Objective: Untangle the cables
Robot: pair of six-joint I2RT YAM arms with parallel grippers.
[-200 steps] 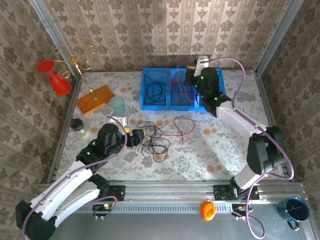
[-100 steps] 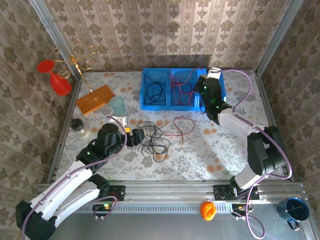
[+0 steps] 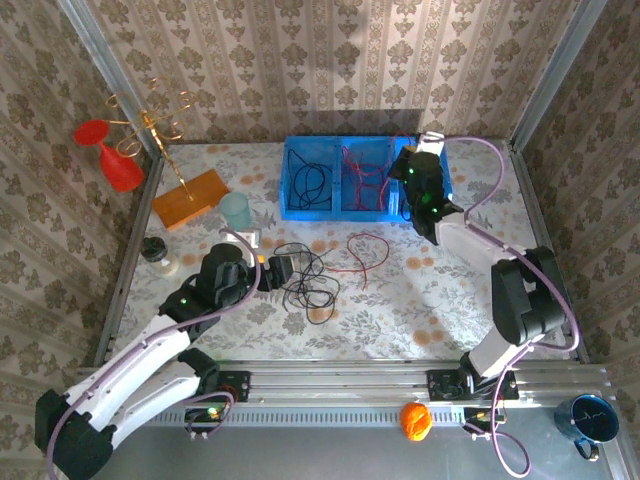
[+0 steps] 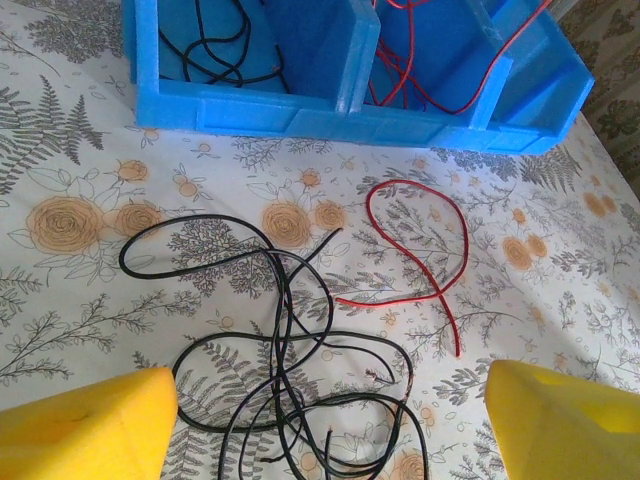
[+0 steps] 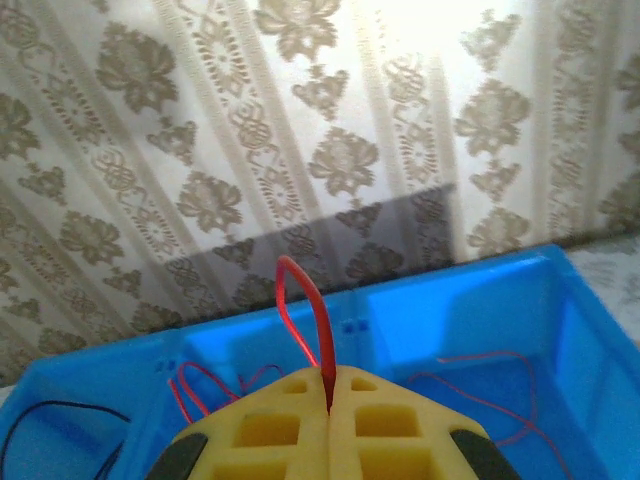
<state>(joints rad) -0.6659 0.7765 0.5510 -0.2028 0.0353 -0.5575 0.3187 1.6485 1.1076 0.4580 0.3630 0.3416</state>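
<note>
Lately changed, left to right:

- **Left gripper** (image 3: pixel 281 272): jaws wide, holding nothing. It has edged a little forward to the rim of the black cables (image 4: pixel 285 360), a loose tangle on the cloth.
- **Loose red cable** (image 4: pixel 420 240): unmoved, lying just beside that tangle (whether its near end touches a black loop, I cannot tell).
- **Right gripper** (image 5: pixel 328 388): pinched shut on a red strand (image 5: pixel 305 305). It has swung from above the middle of the blue bin (image 3: pixel 292 205) to the right-hand end.
- **Bin contents**: more red cable lies in one compartment and a black coil in another.

Reading: sorting by colour seems under way, and the black knot looks like the next job.

Surface — floral tablecloth (image 3: pixel 400 310), with a wooden board (image 3: pixel 190 197), a teal cup (image 3: pixel 237 210) and a small jar (image 3: pixel 155 250) at the left.

Room — damask wallpaper on three sides, with red glasses (image 3: pixel 110 155) by a gilt stand (image 3: pixel 150 125) in the left corner.
</note>
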